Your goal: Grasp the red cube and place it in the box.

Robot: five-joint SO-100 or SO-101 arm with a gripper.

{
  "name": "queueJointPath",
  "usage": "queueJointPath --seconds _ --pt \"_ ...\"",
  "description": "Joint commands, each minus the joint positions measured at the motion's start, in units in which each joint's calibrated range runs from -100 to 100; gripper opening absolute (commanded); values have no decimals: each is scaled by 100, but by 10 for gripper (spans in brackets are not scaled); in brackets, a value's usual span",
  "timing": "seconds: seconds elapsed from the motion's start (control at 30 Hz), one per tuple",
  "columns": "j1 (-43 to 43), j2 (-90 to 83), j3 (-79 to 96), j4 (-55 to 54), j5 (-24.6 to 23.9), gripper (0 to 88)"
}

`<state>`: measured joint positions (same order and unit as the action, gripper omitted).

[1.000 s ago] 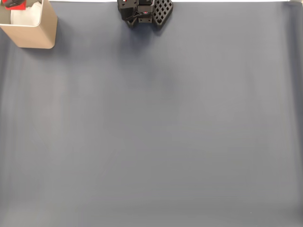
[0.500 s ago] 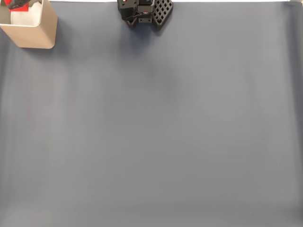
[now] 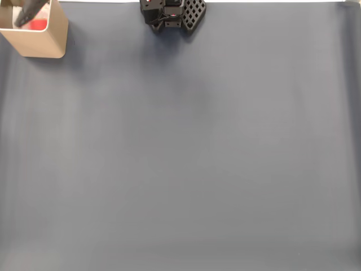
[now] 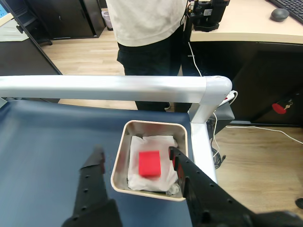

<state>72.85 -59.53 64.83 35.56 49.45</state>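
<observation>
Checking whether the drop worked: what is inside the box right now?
The red cube lies in the box on white lining, clear of the open gripper above. A finger hides the near right corner.

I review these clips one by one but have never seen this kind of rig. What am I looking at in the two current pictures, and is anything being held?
This is a small robot arm on a table covered with a dark blue mat. The fixed view looks down on the table; the black base of the arm sits at the top edge. The wrist view comes from a camera riding on the arm, so its two-finger black gripper shows at the bottom, open and holding nothing. The small bright red cube lies inside the tan open-topped box, on its white lining. A person stands behind the white table rail.
</observation>
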Motion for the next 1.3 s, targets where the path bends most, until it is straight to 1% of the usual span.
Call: queueJointPath --seconds 0.0,0.13,0.3,0.77,0.87,0.93,1.0,1.17,1.27 --pt "73 -121 -105 -130 29 434" --pt "73 -113 -105 -130 44 463" --pt "73 -113 -123 -130 54 475" --pt "23 -95 -178 -130 0 476" --pt "45 -78 -187 -130 15 463" --pt "52 -69 -187 -130 24 428" --pt "59 -61 -205 -130 24 368" --pt "-48 -26 -324 -130 -15 161" --pt "-175 -9 -415 -130 -29 54"
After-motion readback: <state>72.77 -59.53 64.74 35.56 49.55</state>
